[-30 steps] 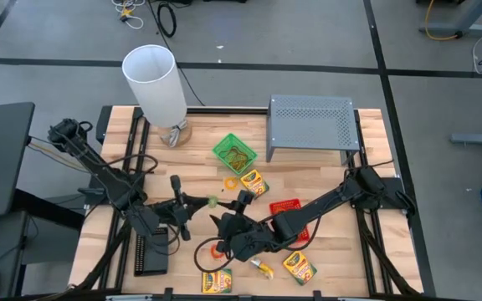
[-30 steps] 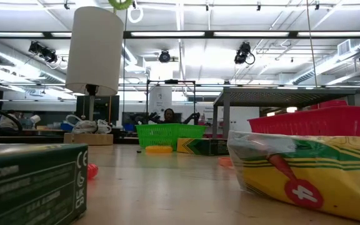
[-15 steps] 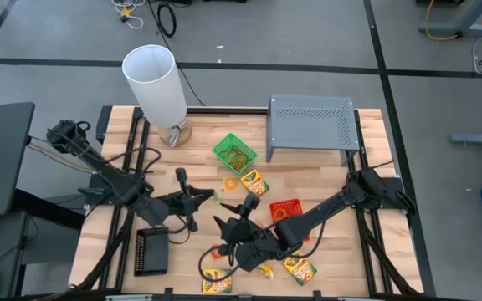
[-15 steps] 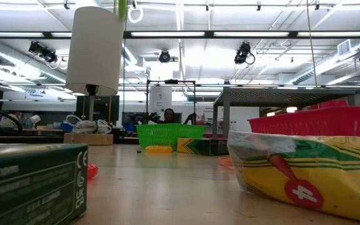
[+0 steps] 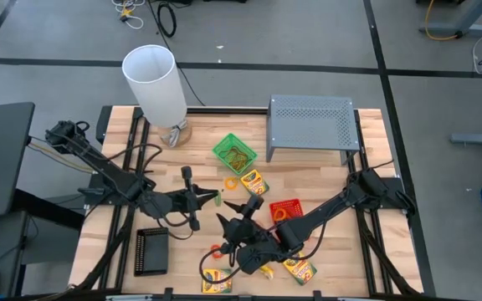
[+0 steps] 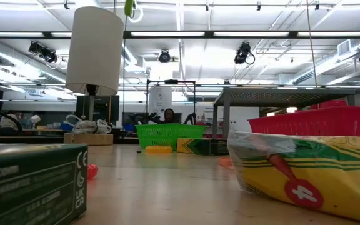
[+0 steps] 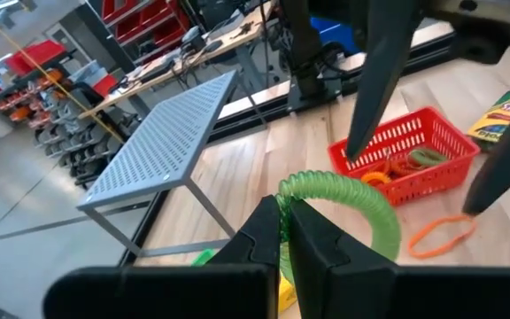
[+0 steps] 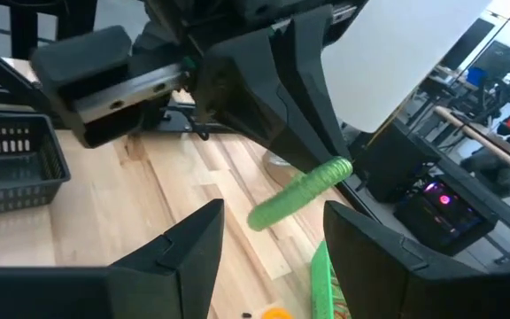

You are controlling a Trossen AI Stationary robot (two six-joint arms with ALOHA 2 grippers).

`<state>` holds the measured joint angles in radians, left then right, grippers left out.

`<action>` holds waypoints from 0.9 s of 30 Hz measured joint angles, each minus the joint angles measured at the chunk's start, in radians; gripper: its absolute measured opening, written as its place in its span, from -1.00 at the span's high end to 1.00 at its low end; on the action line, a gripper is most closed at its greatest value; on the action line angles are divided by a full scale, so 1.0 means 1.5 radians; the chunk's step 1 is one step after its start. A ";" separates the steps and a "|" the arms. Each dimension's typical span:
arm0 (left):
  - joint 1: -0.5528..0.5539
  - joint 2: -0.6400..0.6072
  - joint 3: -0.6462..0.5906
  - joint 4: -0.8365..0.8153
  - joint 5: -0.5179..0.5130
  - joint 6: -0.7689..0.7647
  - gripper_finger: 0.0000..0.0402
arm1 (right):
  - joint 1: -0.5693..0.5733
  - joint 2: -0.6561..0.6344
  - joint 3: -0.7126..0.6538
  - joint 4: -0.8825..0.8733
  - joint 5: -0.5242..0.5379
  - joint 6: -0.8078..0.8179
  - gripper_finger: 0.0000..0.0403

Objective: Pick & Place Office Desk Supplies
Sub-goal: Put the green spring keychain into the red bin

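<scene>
- The green loop band (image 7: 343, 199) is held clear of the worktop (image 5: 325, 176), above its middle, clenched between the fingers (image 7: 312, 235) of the left gripper (image 5: 216, 199).
- The right gripper (image 5: 234, 209) is stationed just beside the left one, on the side of the worktop's near edge; its fingers (image 8: 193, 244) are spread apart and nothing is gripped by them.
- Deciding relation: in the right wrist view the band (image 8: 301, 193) is seen edge-on as a slanted green bar, beyond the right fingers and in line with the gap between them. A handover is judged possible, the right arm being the only free one near the band.
- The green tray (image 5: 234, 152) lies further toward the far edge, with the red tray (image 5: 287, 211) toward the right edge; the latter is seen in the left wrist view already to hold bands.
- The black tray (image 5: 151, 252) lies near the near left corner.
- Views compared: the closed loop of the band is shown only by the left wrist view. From the high view the band is reduced to a small green speck at the left fingertips. In the low view it is seen only as a green shape at the very top, well above the worktop.
</scene>
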<state>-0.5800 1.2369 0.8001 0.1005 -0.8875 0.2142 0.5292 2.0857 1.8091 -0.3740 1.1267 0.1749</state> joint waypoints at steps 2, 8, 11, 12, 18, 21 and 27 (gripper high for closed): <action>0.000 0.000 0.000 0.001 0.000 0.000 0.95 | -0.005 0.000 0.000 -0.003 0.000 0.001 -0.01; 0.000 0.000 0.000 0.001 0.019 -0.001 0.95 | -0.027 0.000 0.000 -0.049 -0.026 0.049 -0.01; -0.001 0.000 0.000 0.001 0.021 0.000 0.95 | -0.037 0.000 0.000 -0.066 -0.040 0.070 -0.01; -0.001 0.000 0.000 0.001 0.021 0.000 0.95 | -0.039 0.000 0.000 -0.067 -0.040 0.071 -0.01; -0.001 0.000 0.000 0.001 0.042 0.005 0.95 | -0.043 0.000 0.000 -0.057 -0.046 0.065 0.11; 0.000 0.000 0.000 0.001 0.046 0.008 0.95 | -0.050 0.000 0.000 -0.053 -0.076 0.062 0.20; -0.001 0.000 0.000 0.001 0.049 0.010 0.95 | -0.057 0.000 0.000 -0.008 -0.112 0.017 0.33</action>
<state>-0.5808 1.2369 0.8001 0.1026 -0.8135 0.2287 0.4431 2.0857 1.8089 -0.3859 0.9585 0.2011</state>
